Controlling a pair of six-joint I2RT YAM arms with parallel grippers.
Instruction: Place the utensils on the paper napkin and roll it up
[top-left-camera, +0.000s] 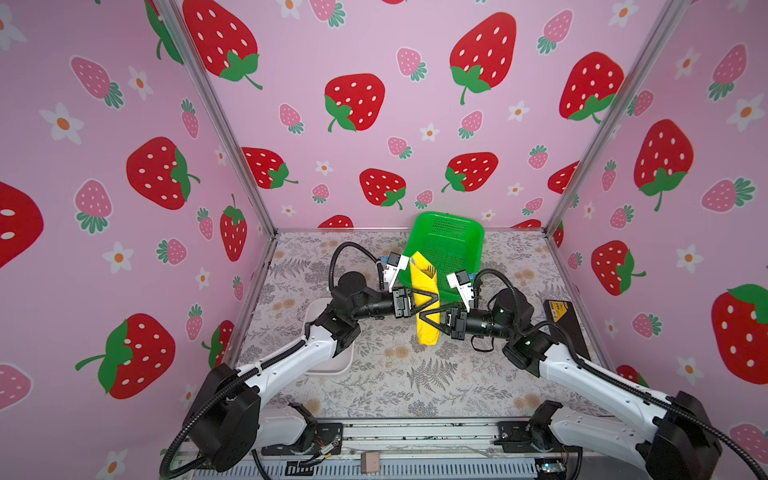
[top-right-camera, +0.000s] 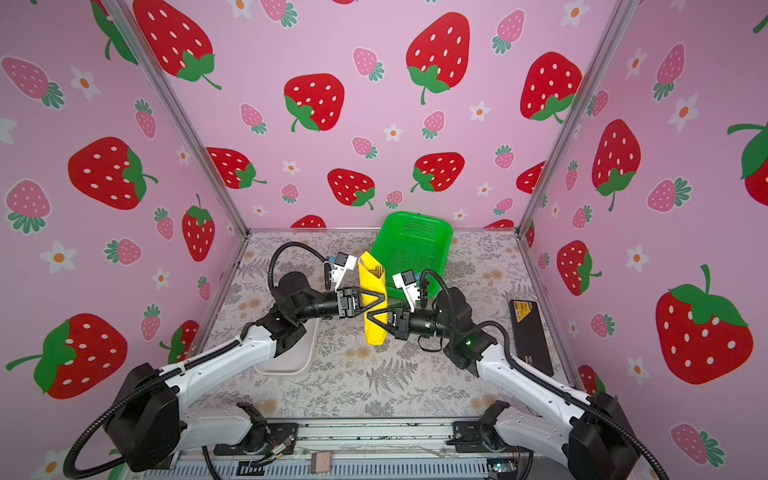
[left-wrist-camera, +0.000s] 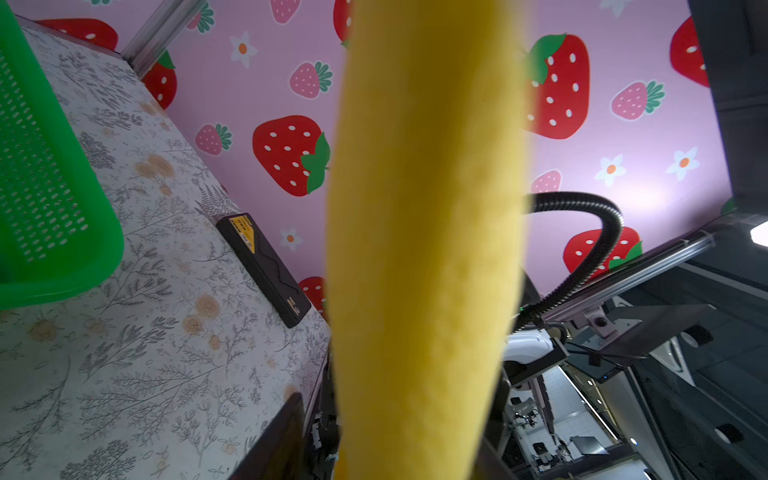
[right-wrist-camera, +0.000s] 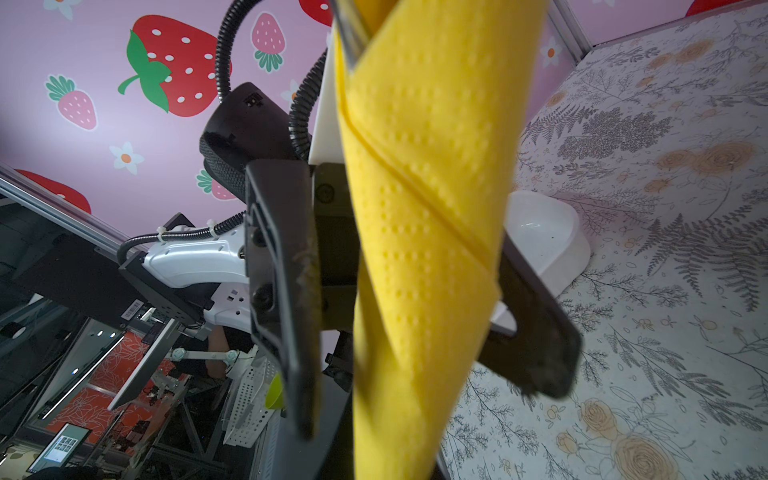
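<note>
Left gripper (top-left-camera: 431, 299), just in front of the basket (top-left-camera: 451, 217), has its fingers apart, loosely straddling the napkin (top-left-camera: 424, 282). It's rolled, with the utensils (top-left-camera: 430, 271) peeking out the basket-side end. Right gripper (top-left-camera: 426, 318) is pinched tight on the roll, farther from the basket. Light, soft, crushable paper – contents could slide out – so I'd grip mid-roll, over the handles.
</note>
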